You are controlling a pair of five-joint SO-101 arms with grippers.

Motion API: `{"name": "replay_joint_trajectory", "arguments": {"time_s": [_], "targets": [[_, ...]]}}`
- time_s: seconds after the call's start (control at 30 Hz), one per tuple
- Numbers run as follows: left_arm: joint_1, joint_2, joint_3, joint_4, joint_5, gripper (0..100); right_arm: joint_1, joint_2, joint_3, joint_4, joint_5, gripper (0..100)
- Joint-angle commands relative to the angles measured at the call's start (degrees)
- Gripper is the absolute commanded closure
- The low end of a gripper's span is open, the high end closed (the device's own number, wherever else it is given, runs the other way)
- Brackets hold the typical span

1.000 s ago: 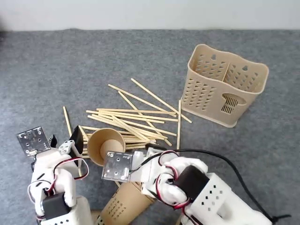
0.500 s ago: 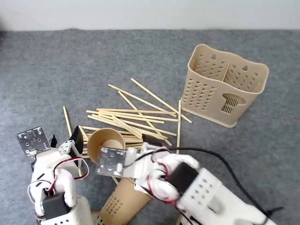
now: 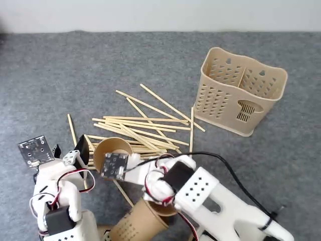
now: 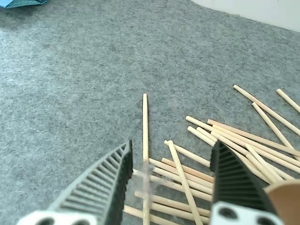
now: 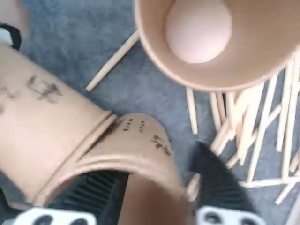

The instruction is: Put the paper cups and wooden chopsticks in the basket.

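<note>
Chopsticks [image 3: 145, 128] of pale wood lie strewn on the grey felt desk [image 3: 60, 75]. Their near ends sit under the left pincer [image 4: 173, 145], whose jaws hang spread wide and hold nothing. Just beside its right jaw a brown paper cup [image 3: 113, 150] rests on the sticks, mouth turned upward. The right pincer [image 5: 159, 171] stands parted astride the rim of a second brown paper cup [image 3: 133, 226], which lies on its side. One jaw is inside and one outside, not yet clamped. Well beyond that pincer, to its right, stands the beige perforated plastic basket [image 3: 215, 100], with nothing showing above its rim. By my reading nothing is delivered: all the cups and every stick are left to go in.
</note>
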Motion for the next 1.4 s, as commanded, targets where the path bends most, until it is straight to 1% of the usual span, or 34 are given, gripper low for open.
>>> {"name": "replay_joint_trajectory", "arguments": {"time_s": [0.0, 0.1, 0.23, 0.4, 0.5, 0.67, 0.77, 0.9, 1.13, 1.37], "targets": [[0.0, -0.9, -0.4, -1.5, 0.3, 74, 4.9, 0.1, -4.3, 1.5, -0.3, 97.5], [0.0, -0.9, -0.6, -1.6, 0.3, 74, 7.5, 0.1, -8.4, 4.4, -0.3, 99.0], [-0.4, -0.9, -0.7, -1.6, 0.3, 74, 8.0, 0.1, -16.2, 10.3, -0.3, 98.9], [-6.7, -0.9, -0.5, -5.5, 0.7, 74, 8.0, 0.1, -25.6, 15.2, -0.4, 98.9], [-8.0, -0.9, -0.4, -6.1, 0.7, 74, 8.0, 0.1, -29.5, 16.2, -0.7, 98.9], [-8.0, -0.9, -0.4, -6.1, 0.7, 74, 7.9, 0.5, -36.3, 16.2, -0.9, 98.9], [-8.0, -0.9, -0.4, -6.1, 0.7, 74, 7.8, 0.8, -39.1, 14.4, -3.7, 98.9], [-8.0, -0.9, -0.4, -6.1, 0.7, 74, 7.6, 0.8, -39.0, 10.2, -5.2, 98.9], [-7.9, -0.9, -0.4, -6.1, 0.7, 74, 1.8, 1.5, -38.4, 4.8, -5.7, 98.9], [-7.9, -0.9, -0.4, -6.1, 0.7, 74, 1.5, 11.3, -38.4, 3.2, -5.5, 98.9]]}}
